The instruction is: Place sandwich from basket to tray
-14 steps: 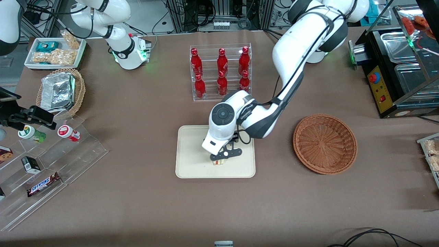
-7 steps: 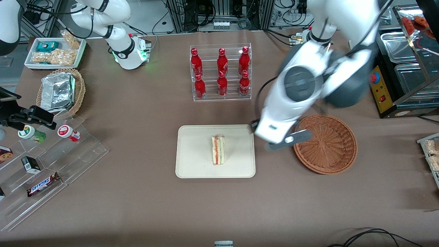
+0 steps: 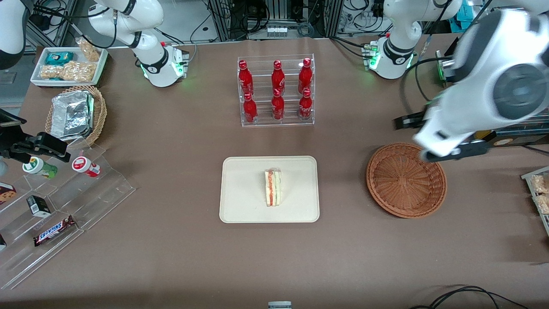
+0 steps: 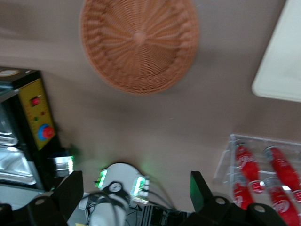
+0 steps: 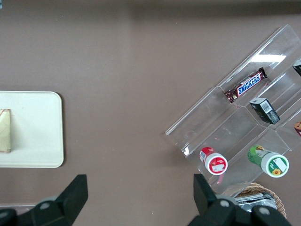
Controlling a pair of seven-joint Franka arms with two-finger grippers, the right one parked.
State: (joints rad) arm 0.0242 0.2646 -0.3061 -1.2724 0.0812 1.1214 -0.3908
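On the cream tray (image 3: 240,189) the sandwich (image 3: 273,187) stands on edge, at nine o'clock from the empty wicker basket (image 3: 406,180). The gripper (image 4: 134,200), fingers spread and empty, hangs above the basket's two o'clock rim. A table jolt could topple the wedge.
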